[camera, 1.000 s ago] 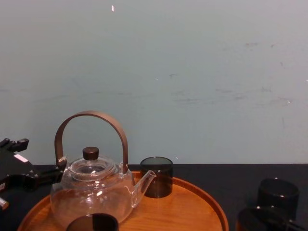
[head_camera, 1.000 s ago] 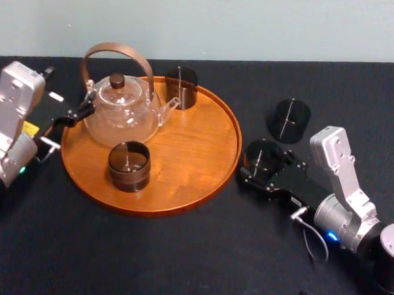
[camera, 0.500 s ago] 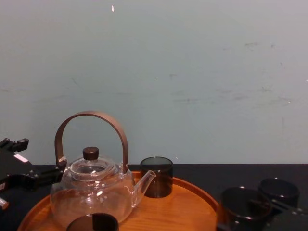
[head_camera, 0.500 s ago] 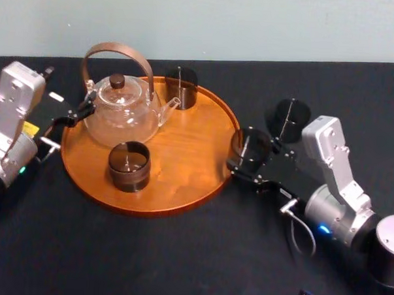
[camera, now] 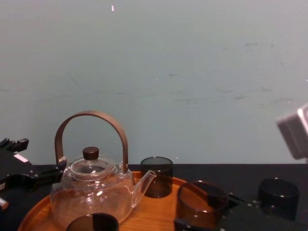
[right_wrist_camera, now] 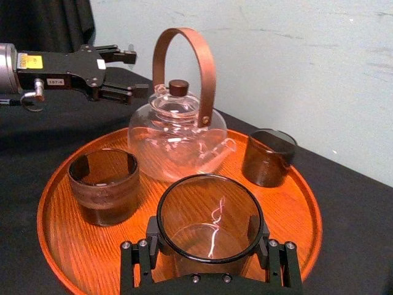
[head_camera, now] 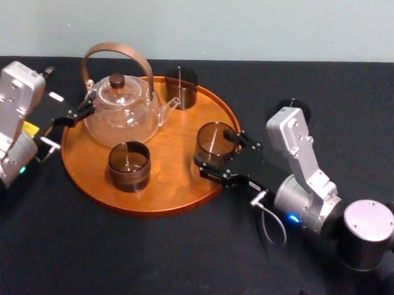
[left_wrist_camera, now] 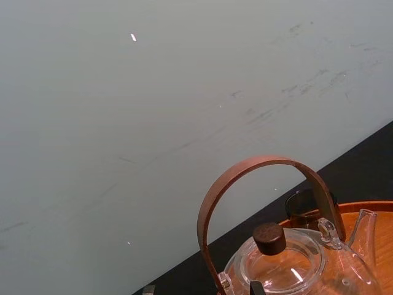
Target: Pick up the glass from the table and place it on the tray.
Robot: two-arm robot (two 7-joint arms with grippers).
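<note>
Head view: right gripper [head_camera: 215, 158] was clamped on the smoky glass [head_camera: 214, 142], which was upright, mouth up, long axis vertical, over the right part of the round wooden tray [head_camera: 172, 185]; cannot tell if its base touched the tray. Left gripper [head_camera: 81, 111] sat with fingers apart at the tray's left rim, beside the glass teapot [head_camera: 120, 111]. Right wrist view: glass [right_wrist_camera: 210, 224] stood upright between black fingers [right_wrist_camera: 151, 236], teapot [right_wrist_camera: 178, 138] beyond it. Chest view: glass [camera: 199, 204] was right of the teapot's spout.

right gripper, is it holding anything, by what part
The right gripper holds the dark glass by its side wall, a finger on each side, over the tray. The left gripper, beside the teapot, holds nothing.
</note>
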